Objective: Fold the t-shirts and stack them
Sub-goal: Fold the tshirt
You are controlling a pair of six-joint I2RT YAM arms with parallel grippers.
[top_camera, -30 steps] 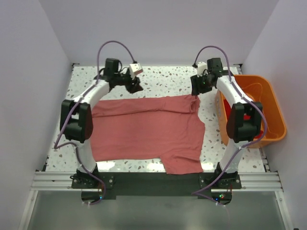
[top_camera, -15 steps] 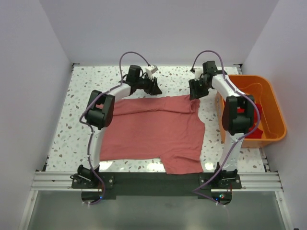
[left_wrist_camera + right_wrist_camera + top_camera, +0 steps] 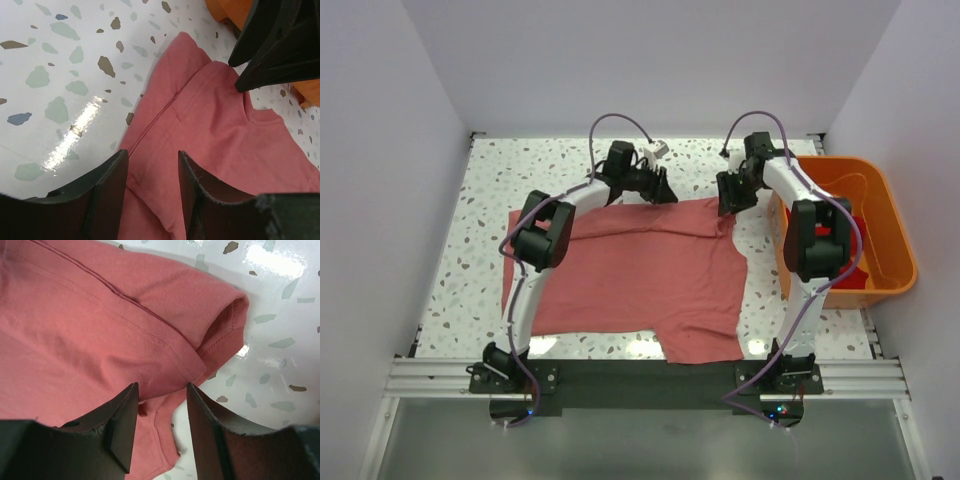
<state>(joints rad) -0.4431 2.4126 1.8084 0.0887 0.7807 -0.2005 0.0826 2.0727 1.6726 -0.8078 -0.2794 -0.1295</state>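
Two arms arch from the near edge over the salmon-pink t-shirt, spread flat on the surface. At its far edge, the left fingers and right fingers hover half-parted, straddling cloth, gripping nothing. Folding looks barely begun; next, they must close on that edge.
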